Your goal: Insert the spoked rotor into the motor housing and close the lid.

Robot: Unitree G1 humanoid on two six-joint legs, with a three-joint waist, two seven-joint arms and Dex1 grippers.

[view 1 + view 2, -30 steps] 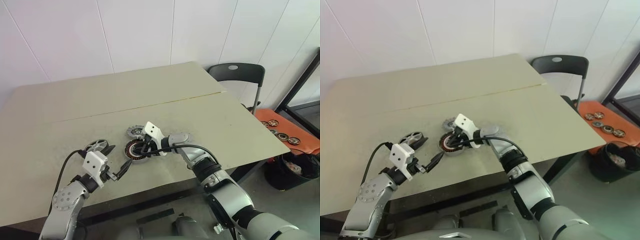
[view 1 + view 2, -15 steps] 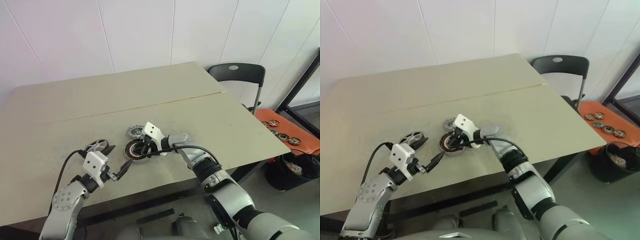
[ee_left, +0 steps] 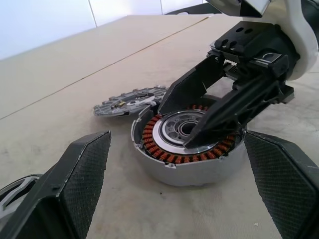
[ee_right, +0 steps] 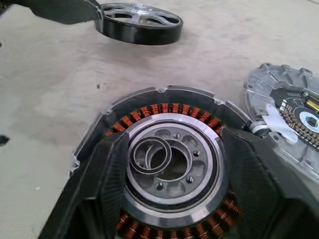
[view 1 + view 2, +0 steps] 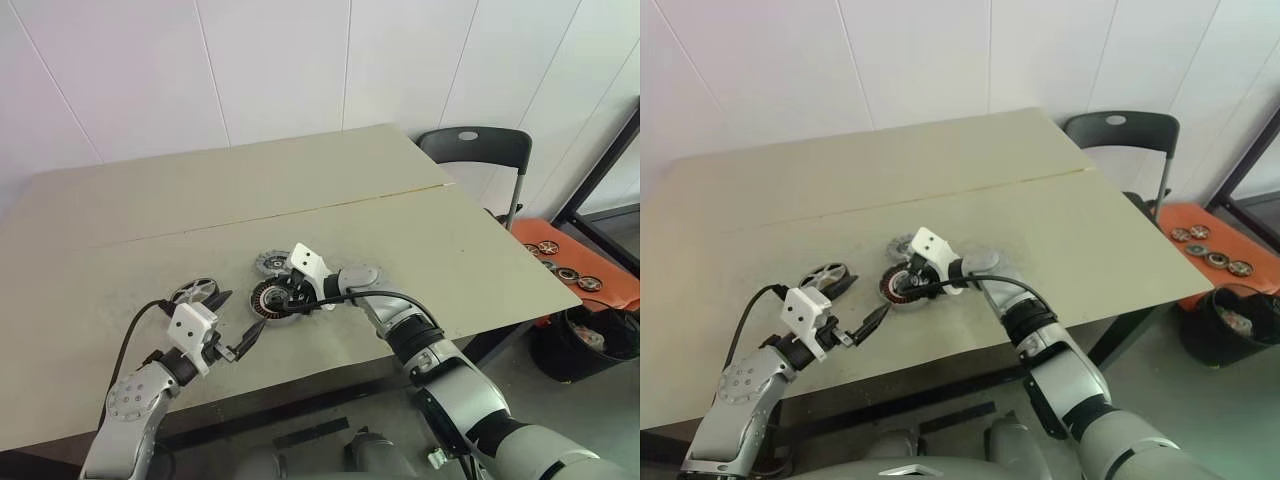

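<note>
Rotor [image 5: 193, 291] not yet inserted: from my seat I see the one spoked rotor lying flat on the tabletop [image 5: 420, 230], farthest left of the three parts, just beyond my left gripper [image 5: 240, 343]. That gripper hovers low near the tabletop's front edge with its fingers [image 3: 75, 179] spread wide and nothing between them, aimed toward the housing.

Next along, one motor housing [image 5: 272, 298] sits open-topped on the tabletop, copper windings and silvery centre exposed; a small loose ring [image 4: 151, 155] lies off-centre, partly over its centre bore. My right gripper [image 5: 292, 296] reaches in from the right, its fingers [image 4: 110, 174] parted, straddling the housing's centre and holding nothing that I can make out. Whether they touch the windings I cannot tell.

One lid [image 5: 271, 263] lies flat just behind the housing, apart from it, toothed rim visible.

Judgement: task at an early stage. Remaining: pick up rotor, seat it in housing, then fit lid.

Count: one rotor, one housing, one lid, two grippers.
</note>
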